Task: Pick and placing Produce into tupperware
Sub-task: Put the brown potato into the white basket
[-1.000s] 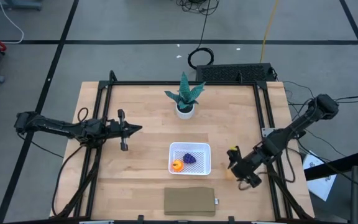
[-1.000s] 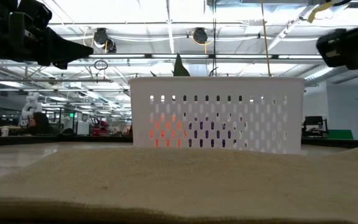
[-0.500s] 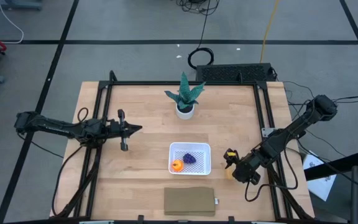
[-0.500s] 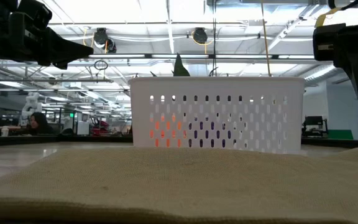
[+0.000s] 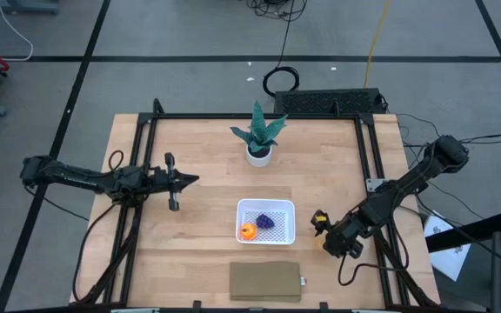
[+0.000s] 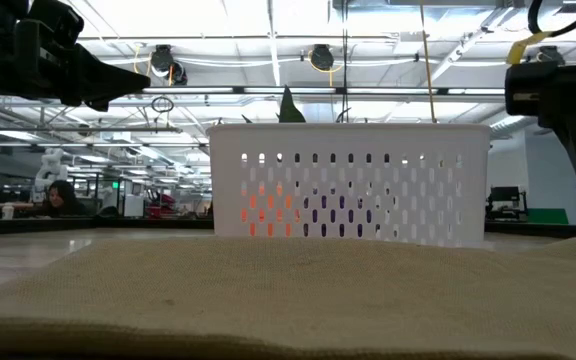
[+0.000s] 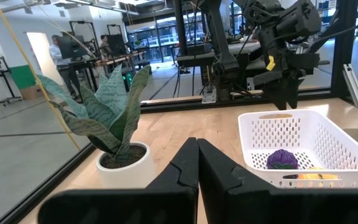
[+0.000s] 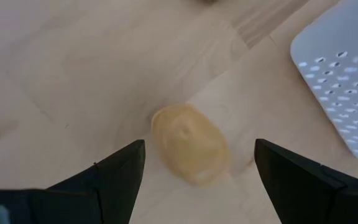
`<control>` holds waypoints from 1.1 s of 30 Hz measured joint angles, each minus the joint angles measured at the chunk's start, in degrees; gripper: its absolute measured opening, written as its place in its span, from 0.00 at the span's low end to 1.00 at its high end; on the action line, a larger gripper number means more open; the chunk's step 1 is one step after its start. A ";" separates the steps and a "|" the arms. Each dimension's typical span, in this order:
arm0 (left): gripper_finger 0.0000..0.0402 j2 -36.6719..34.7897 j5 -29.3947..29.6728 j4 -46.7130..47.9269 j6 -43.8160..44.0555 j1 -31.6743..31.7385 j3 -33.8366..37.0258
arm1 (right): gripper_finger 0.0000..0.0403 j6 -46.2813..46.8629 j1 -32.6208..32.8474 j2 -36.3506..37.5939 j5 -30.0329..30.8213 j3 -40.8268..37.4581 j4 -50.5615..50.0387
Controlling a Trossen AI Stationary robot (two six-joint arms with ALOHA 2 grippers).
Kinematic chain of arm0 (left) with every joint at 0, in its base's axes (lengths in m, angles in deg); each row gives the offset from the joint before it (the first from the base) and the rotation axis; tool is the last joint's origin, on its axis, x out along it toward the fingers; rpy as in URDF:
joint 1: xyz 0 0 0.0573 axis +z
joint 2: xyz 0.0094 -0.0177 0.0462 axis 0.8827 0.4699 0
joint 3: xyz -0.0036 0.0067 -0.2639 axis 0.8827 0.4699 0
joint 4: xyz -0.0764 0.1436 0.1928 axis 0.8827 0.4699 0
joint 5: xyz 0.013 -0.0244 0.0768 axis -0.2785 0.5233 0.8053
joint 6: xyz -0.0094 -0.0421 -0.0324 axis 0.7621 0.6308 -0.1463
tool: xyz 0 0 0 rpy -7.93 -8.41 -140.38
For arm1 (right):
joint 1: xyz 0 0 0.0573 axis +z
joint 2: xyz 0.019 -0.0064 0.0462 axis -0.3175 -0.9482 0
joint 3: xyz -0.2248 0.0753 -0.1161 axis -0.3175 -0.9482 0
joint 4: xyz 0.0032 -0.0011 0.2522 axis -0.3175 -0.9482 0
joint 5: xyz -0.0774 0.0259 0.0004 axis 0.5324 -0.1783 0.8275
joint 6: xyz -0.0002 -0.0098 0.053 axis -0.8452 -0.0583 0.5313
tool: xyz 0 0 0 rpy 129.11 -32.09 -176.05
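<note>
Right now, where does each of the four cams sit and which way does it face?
High: overhead, straight down on table, both arms.
Low: table height, level at the tupperware wall; arms at top corners.
Left wrist: on the parked left gripper, jaws shut, facing plant.
Right wrist: above the tan-yellow piece, between the right gripper open jaws.
Shared: the tupperware shows in all four.

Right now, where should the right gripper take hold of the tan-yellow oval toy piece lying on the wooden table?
Across its narrow middle, coming straight down from above. The tan-yellow oval toy piece lies flat on the wood beside the white perforated container, and the right gripper already hangs open over it, a finger on either side.
</note>
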State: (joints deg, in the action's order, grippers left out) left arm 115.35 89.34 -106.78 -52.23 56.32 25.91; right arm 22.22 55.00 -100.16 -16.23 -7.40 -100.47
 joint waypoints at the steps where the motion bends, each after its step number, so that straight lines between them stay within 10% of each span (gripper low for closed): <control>1: 0.00 -0.02 0.00 0.00 0.00 0.00 0.00 | 0.73 -0.72 0.00 0.00 0.00 0.00 0.03; 33: 0.00 0.00 0.04 0.92 0.00 0.00 0.00 | 0.73 -20.71 -0.03 -10.78 3.21 0.07 4.45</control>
State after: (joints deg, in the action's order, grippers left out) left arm 115.35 89.39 -105.86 -52.23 56.32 25.91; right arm 1.51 54.98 -110.94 -13.02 -7.34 -96.02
